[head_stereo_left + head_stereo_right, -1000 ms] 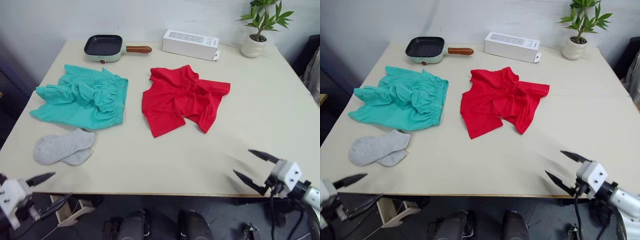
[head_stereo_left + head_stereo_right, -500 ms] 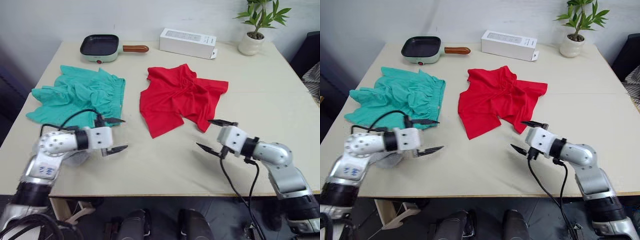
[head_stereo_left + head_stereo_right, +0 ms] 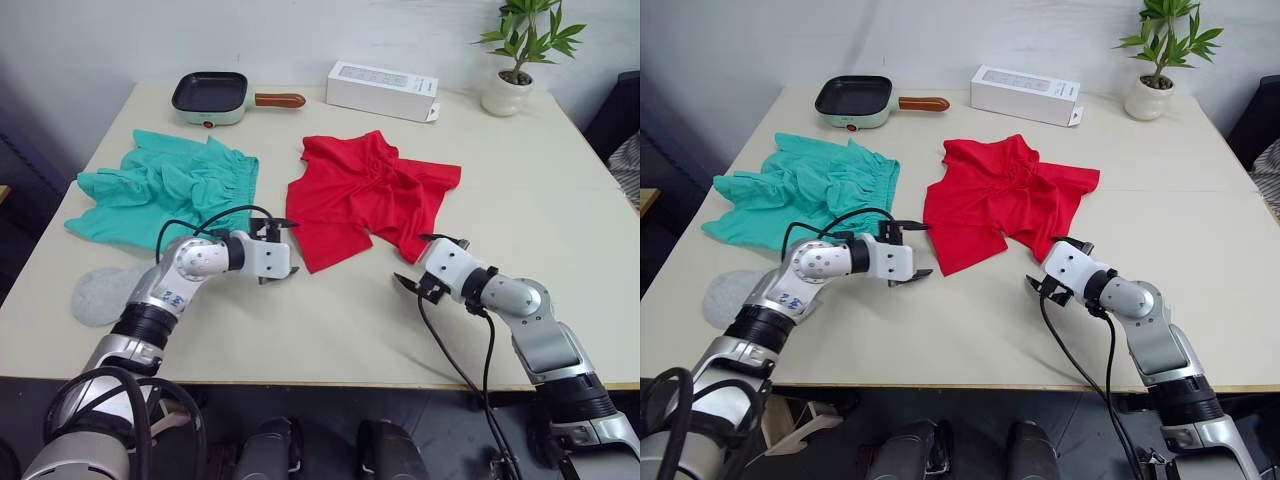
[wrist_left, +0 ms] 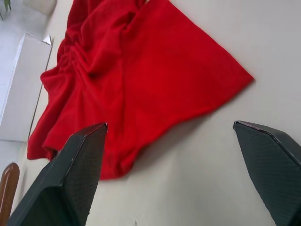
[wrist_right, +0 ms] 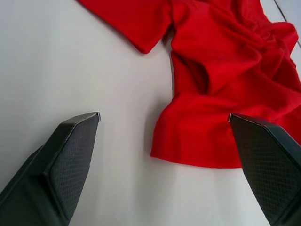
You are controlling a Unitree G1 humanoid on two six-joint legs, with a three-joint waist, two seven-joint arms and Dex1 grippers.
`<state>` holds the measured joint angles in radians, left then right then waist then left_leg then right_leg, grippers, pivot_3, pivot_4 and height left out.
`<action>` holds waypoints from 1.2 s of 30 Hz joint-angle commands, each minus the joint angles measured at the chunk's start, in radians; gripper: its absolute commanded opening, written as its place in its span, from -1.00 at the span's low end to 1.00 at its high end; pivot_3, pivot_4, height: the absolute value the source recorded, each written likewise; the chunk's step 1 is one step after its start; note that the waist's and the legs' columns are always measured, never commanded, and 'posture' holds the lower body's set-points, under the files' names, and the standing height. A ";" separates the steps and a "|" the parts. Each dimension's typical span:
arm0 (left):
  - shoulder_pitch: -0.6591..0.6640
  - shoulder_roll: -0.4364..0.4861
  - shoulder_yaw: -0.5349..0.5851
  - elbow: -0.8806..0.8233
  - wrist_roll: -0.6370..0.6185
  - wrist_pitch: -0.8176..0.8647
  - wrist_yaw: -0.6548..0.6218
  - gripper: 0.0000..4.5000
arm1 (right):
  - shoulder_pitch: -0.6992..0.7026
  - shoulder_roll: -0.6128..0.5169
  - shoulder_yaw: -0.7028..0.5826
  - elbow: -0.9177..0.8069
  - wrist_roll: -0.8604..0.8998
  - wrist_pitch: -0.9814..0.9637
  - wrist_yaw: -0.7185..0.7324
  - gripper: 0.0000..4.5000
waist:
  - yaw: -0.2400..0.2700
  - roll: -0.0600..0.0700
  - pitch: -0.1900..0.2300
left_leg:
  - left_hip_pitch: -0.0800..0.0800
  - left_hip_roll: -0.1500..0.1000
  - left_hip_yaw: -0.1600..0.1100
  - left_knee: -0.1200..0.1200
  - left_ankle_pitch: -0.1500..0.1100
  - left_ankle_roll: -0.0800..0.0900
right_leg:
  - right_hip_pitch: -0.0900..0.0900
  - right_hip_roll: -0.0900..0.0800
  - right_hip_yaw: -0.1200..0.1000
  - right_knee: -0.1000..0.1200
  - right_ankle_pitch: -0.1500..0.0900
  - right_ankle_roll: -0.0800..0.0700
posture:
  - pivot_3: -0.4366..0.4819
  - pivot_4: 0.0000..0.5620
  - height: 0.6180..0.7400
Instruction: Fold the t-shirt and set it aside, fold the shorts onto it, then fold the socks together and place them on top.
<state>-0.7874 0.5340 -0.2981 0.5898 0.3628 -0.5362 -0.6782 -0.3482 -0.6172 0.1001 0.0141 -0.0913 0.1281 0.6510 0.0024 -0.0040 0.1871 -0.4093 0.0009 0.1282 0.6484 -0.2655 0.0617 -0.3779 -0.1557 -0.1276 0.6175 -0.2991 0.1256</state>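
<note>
you have the t-shirt (image 3: 368, 196) lying crumpled in the middle of the table (image 3: 560, 210), with its near corner pointing toward you. the left gripper (image 3: 283, 250) is open and just beside this near corner, on its left. the right gripper (image 3: 428, 262) is also open, and it is just beside the near right flap of the shirt. so the shirt lies ahead of both claws and between them, and i think each arm can take its own side. the shorts (image 3: 165, 190) lie left of the shirt, apart from it, and the socks (image 3: 100, 293) are near the table's front left edge.
</note>
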 commanded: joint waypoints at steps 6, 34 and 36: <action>-0.079 -0.095 -0.070 0.139 0.019 -0.029 -0.010 1.00 | -0.019 0.005 -0.050 -0.020 0.031 0.043 -0.028 0.99 | 0.002 0.000 0.000 | -0.001 -0.002 -0.002 0.001 0.000 0.002 | 0.001 -0.001 -0.002 0.001 0.000 0.000 | -0.05 -0.47 1.00; -0.082 -0.207 -0.042 0.193 -0.062 0.135 -0.028 -0.96 | -0.041 0.062 -0.032 -0.029 -0.029 0.156 -0.102 1.00 | 0.015 0.000 0.000 | -0.003 -0.006 -0.005 0.003 0.000 0.005 | 0.002 -0.010 -0.006 0.000 0.001 0.001 | -0.05 -0.47 1.00; -0.071 -0.208 -0.031 0.176 -0.080 0.149 -0.042 -0.98 | -0.034 0.072 -0.025 -0.036 -0.046 0.180 -0.120 1.00 | 0.012 0.000 0.000 | -0.003 -0.005 -0.005 0.002 0.000 0.005 | 0.002 -0.010 -0.006 -0.001 0.001 0.001 | -0.05 -0.47 1.00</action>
<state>-0.8836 0.3260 -0.3282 0.7843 0.2950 -0.4007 -0.7037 -0.3841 -0.5420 0.0741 0.0080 -0.1203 0.2918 0.5528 0.0142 -0.0042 0.1870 -0.4125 -0.0044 0.1230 0.6503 -0.2653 0.0667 -0.3763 -0.1656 -0.1340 0.6167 -0.2985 0.1268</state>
